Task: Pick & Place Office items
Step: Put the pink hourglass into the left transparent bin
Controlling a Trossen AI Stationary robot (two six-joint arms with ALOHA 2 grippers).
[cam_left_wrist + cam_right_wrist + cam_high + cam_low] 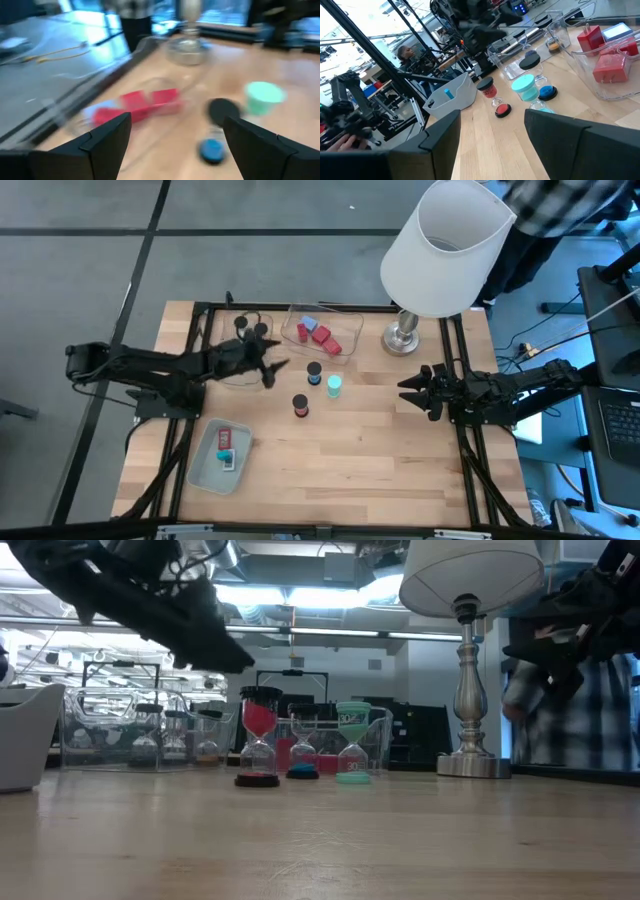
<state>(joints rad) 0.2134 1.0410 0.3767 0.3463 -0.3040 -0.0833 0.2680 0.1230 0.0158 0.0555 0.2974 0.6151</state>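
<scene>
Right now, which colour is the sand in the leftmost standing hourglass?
Red; the hourglass shows it best in the low view.

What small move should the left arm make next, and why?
Probably advance toward the black-capped hourglass and lower around it: the left gripper hangs open and empty just beside it, above the table. The right gripper waits off to the side.

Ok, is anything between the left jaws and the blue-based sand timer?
Nothing visible does. The left gripper, jaws open, faces the blue-based timer across bare table. The teal timer stands close beside it on the far side, and the red timer sits off that line.
</scene>
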